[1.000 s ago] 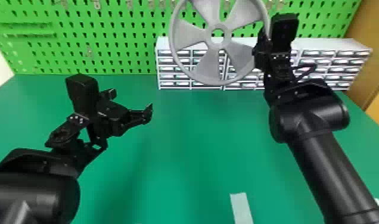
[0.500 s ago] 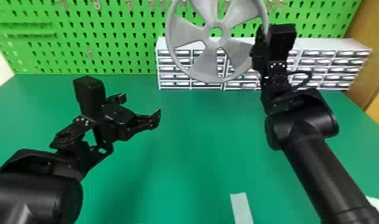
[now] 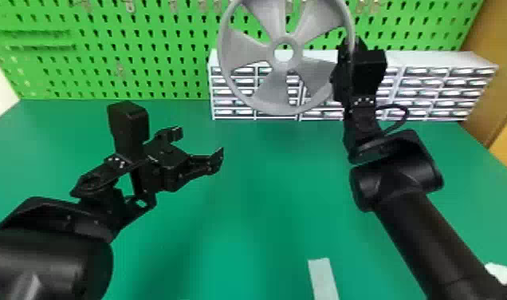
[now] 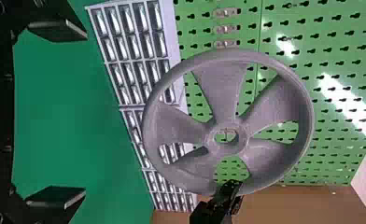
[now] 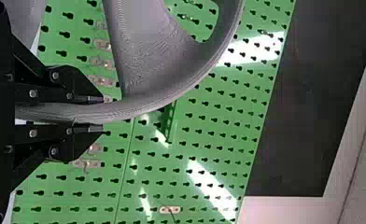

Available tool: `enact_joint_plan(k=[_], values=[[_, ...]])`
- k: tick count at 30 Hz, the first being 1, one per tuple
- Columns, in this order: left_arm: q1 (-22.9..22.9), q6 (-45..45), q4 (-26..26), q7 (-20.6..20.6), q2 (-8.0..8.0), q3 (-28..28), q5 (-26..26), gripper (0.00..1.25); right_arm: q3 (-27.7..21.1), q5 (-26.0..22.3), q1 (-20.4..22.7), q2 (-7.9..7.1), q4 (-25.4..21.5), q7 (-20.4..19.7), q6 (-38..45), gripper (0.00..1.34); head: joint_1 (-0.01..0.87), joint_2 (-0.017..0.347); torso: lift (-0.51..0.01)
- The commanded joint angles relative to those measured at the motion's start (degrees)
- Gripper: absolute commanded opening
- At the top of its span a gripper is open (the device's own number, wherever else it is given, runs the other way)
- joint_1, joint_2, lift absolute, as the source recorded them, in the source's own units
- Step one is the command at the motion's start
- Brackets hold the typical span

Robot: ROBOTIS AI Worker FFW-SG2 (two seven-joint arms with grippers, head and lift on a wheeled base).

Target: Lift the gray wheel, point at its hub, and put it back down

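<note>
Two grippers are seen above the green tabletop (image 3: 260, 191), and by one of them the gray wheel (image 3: 240, 51) is held up off it. The wheel's rim is pinched at its right side between the fingers of the right gripper (image 3: 349, 50), which are closed on it, as is shown in the right wrist view. The wheel is kept upright, with its five blades and hub (image 3: 297, 56) turned toward the head camera, in front of the white drawer units (image 3: 434, 91). The left gripper (image 3: 200, 145) is placed over the tabletop's left half, lower than the wheel and well apart from it; its fingers are spread wide, and it is empty. The drawer units are lined up along the tabletop's back edge, as far as the back right corner. Behind that edge a green pegboard (image 3: 161, 60) is mounted, with metal hooks (image 3: 130, 5) fixed to it. Nearer the front, between the two arms, a white strip (image 3: 323, 279) is laid flat.
</note>
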Motion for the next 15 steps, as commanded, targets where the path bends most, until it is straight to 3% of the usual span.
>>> enact_joint_plan(k=[1,2,5,10,13,15], values=[[-0.18,0.05,-0.20,-0.88,0.21,0.21,-0.57,0.83,0.34,0.22,-0.14,0.04,1.49,-0.64,-1.57,0.11,0.692,0.048,-0.088],[-0.26,0.05,-0.20,-1.23,0.21,0.29,-0.74,0.69,0.51,0.39,-0.23,0.04,1.67,-1.08,-1.66,0.11,0.692,0.048,-0.088],[-0.18,0.05,-0.20,-1.32,0.21,0.47,0.05,0.44,0.86,0.48,-0.23,0.04,2.46,-1.61,-1.92,0.11,0.692,0.048,-0.088],[-0.26,-0.39,-0.37,-1.41,0.30,0.29,1.63,0.27,1.65,0.48,-0.23,0.13,3.51,-2.05,-2.45,0.11,0.692,0.048,-0.088],[-0.26,-0.75,-0.99,-0.79,0.48,-0.15,1.81,0.04,2.09,0.48,-0.14,0.13,3.60,-2.05,-2.45,0.11,0.692,0.048,-0.088],[-0.09,-0.75,-1.60,0.17,0.56,-0.59,1.81,0.04,2.27,0.48,-0.14,0.13,3.60,-2.05,-2.45,0.11,0.692,0.048,-0.088]])
